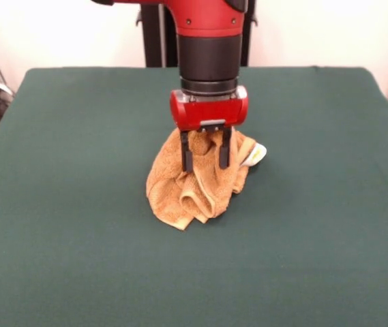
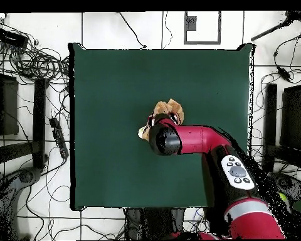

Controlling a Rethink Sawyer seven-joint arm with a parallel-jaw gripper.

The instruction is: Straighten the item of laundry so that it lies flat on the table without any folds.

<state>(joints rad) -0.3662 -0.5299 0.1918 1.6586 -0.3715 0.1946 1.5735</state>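
Observation:
The item of laundry (image 1: 190,194) is a golden-orange towel bunched into a tall crumpled heap near the middle of the table (image 1: 64,204). A small white tag (image 1: 256,155) sticks out at its right side. My gripper (image 1: 206,167) points straight down over the top of the heap, open. Its two black fingers (image 1: 187,155) stand apart on either side of the raised cloth. In the overhead view the arm's wrist covers most of the towel (image 2: 170,108), and only the towel's far folds show on the green table (image 2: 115,75).
The green table's edges are far from the towel on all sides. Cables and dark equipment (image 2: 27,69) lie on the floor beyond the table's sides. My red arm (image 2: 209,141) reaches over the table from its base side.

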